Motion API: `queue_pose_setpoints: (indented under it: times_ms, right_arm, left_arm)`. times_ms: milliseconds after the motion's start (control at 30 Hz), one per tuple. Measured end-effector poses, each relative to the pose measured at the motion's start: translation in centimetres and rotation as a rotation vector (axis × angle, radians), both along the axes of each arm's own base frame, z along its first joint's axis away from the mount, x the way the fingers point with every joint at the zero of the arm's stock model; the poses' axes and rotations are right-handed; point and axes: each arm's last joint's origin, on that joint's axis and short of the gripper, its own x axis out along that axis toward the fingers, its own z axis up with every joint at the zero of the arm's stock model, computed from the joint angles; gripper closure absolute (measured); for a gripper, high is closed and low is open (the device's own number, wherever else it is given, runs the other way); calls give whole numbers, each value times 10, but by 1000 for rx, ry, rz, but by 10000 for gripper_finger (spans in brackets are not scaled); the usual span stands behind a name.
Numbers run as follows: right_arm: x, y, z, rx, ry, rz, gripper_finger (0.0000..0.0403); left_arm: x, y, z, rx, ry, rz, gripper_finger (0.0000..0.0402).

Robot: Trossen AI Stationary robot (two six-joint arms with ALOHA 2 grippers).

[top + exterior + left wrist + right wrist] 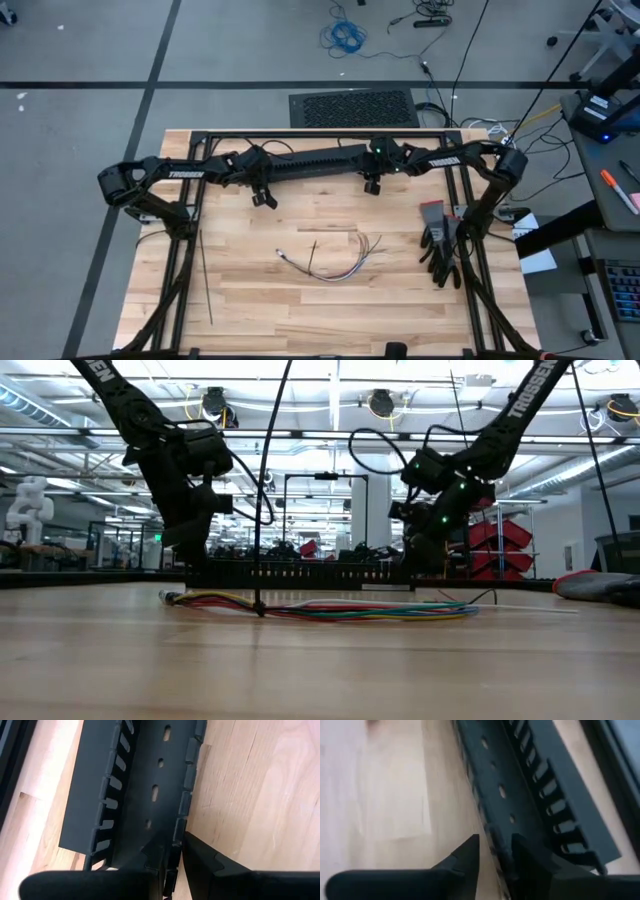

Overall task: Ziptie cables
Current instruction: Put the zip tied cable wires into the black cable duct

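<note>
Zipties (pixel 313 256) barely visible beside cables (pixel 335 262) on table (pixel 400 300)

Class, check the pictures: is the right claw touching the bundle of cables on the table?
Apart. The high view shows the right claw up at the black slotted duct, with bare wood between it and the cables lying nearer the table's front.

The right gripper (pixel 494 852) straddles the near side wall of a long black slotted duct (pixel 530 785) lying on the pale wooden table (pixel 395 795).
</note>
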Motion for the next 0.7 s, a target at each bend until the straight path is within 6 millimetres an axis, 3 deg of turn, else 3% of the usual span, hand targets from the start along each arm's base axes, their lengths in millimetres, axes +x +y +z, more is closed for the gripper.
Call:
queue_pose_setpoints:
  times_ms: [267, 500, 700]
  right_arm:
    - [-3, 9, -4, 96, 54, -39, 388]
    - [-1, 55, 9, 236, 155, -10, 399]
    - [7, 105, 23, 295, 160, 54, 401]
  left_arm:
    - [4, -7, 0, -70, -36, 2, 344]
    - [12, -34, -2, -212, -39, 15, 344]
    - [16, -70, -6, -333, 32, 25, 344]
